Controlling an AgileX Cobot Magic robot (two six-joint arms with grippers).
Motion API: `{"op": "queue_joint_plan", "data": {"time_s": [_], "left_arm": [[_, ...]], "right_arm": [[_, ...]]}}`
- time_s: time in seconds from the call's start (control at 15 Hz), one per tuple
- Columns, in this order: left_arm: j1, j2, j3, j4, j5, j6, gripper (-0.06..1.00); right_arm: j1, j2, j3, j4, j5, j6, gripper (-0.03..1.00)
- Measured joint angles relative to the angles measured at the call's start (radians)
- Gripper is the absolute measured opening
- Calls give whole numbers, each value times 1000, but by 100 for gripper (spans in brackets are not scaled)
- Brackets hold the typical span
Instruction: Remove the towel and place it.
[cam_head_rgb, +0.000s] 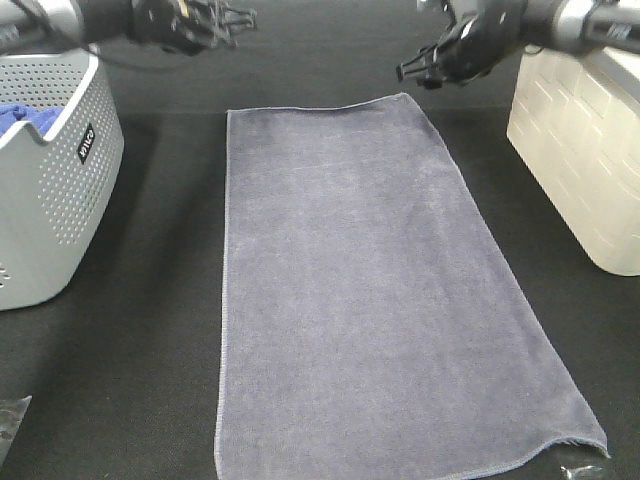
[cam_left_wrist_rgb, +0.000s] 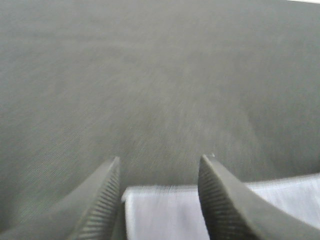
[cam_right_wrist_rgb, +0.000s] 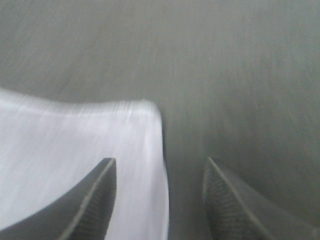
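The greyish-lavender towel (cam_head_rgb: 370, 290) lies spread flat and lengthwise on the black table. My left gripper (cam_head_rgb: 235, 20) hovers open and empty above and behind the towel's far left corner; that corner (cam_left_wrist_rgb: 170, 212) shows pale between its fingers in the left wrist view. My right gripper (cam_head_rgb: 418, 70) hovers open and empty just above the far right corner; that corner (cam_right_wrist_rgb: 90, 160) shows in the right wrist view with its edge between the open fingers. Neither gripper touches the cloth.
A grey perforated basket (cam_head_rgb: 60, 200) stands at the left with a brighter blue cloth (cam_head_rgb: 25, 117) inside. A cream bin (cam_head_rgb: 585, 150) stands at the right. Small dark objects lie at the near left (cam_head_rgb: 10, 415) and near right (cam_head_rgb: 580, 470) table edges.
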Motion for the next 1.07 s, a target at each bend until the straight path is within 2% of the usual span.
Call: {"op": "queue_joint_plan", "data": {"time_s": [0.27, 0.47, 0.6, 0.73, 0.93, 1.07], "left_arm": [[-19, -183, 0, -16, 380, 127, 47], [-22, -332, 0, -76, 627, 154, 47], [-22, -412, -2, -78, 757, 205, 47], [-22, -473, -3, -53, 876, 244, 47], [-22, -585, 85, -42, 887, 266, 47], [-22, -733, 252, -41, 887, 274, 47]], "right_arm": [[0, -203, 0, 18, 395, 1, 51], [0, -346, -2, 47, 627, 33, 51], [0, -409, -2, 42, 752, 83, 51], [0, -452, -1, 33, 797, 103, 51], [0, -544, 61, 34, 800, 112, 51], [0, -659, 182, 34, 800, 112, 51]]}}
